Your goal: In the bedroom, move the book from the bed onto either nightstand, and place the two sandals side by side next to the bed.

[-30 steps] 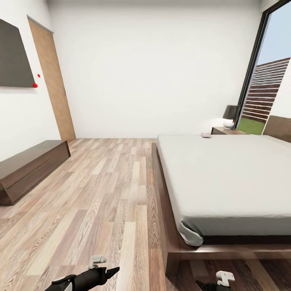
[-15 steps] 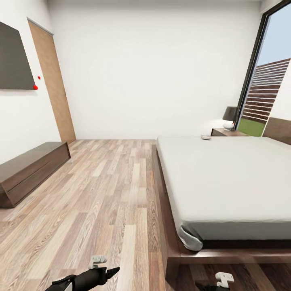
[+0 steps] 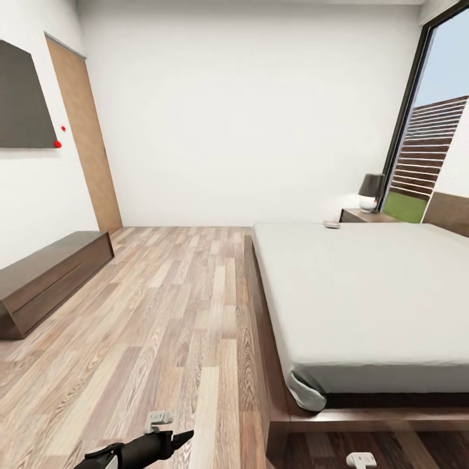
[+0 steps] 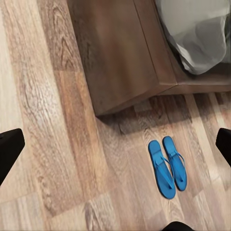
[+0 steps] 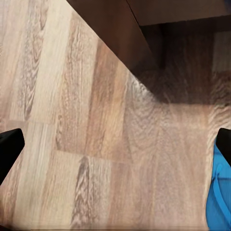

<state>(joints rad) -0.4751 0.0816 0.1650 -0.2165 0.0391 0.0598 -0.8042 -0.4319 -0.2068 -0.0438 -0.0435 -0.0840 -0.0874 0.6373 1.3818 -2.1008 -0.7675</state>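
Sandals (image 4: pixel 167 166) on floor (image 4: pixel 57 144) (paired), bk (image 3: pixel 332 225) on bed (image 3: pixel 365 286)

We find no readable text, label, brand, number or sign anywhere; the small book (image 3: pixel 332 225) on the bed (image 3: pixel 365 293) is too distant to read.

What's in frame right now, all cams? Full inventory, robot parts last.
low double bed: 1, pale grey mattress on dark brown wooden frame, right side of room
small thin book: 1, dark with pale patch, far edge of mattress
dark brown nightstand: 1, beyond bed by window
table lamp: 1, dark shade, white base, on nightstand
blue flip-flop sandals: 2, bright blue, side by side on plank floor near bed frame corner
long low cabinet: 1, dark brown, left wall
wall panel: 1, dark grey, left wall
door: 1, light brown, left wall
left gripper: 1, black, fingers spread in wrist view
right gripper: 1, white part at lower edge
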